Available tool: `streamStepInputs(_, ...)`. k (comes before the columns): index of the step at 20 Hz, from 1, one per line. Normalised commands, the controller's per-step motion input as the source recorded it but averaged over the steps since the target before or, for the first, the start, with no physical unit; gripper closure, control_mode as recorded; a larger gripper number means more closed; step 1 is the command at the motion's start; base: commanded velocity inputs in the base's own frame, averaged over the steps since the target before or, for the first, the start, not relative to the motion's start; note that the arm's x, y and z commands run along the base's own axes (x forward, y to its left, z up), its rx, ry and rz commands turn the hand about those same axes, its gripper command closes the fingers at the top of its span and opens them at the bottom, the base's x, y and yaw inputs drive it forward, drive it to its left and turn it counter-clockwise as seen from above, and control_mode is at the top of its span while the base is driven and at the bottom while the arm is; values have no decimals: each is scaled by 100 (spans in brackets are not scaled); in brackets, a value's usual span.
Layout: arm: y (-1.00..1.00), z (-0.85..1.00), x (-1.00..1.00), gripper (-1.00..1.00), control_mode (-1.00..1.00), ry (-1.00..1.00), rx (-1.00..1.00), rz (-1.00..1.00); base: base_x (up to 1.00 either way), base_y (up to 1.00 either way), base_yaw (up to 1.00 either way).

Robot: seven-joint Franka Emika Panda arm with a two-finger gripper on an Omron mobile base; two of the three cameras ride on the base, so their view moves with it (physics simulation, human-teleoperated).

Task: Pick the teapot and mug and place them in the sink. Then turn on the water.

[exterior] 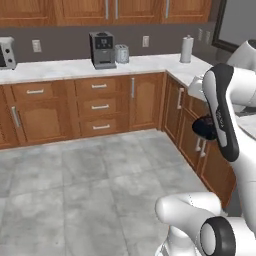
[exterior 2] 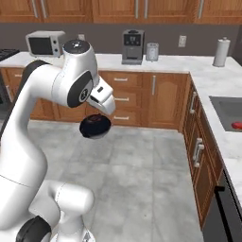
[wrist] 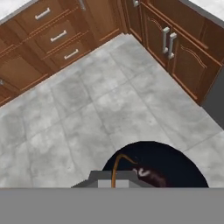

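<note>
A white marble table is running along the wall and turning the corner, carrying a microwave, a coffee machine, a toaster and a paper towel roll. The sink is sitting sunk into it.

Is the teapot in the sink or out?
Out. The teapot hangs under the shut end effector over the tiled floor, well apart from the sink at the counter.
</note>
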Motion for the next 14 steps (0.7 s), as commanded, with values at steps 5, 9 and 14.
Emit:
streamStepInputs(5,0,0,0,100,100,0,0,0,100,14,-20)
streamStepInputs(9,0,0,0,100,100,0,0,0,100,10,-22)
streamStepInputs(14,0,0,0,100,100,0,0,0,100,10,-31)
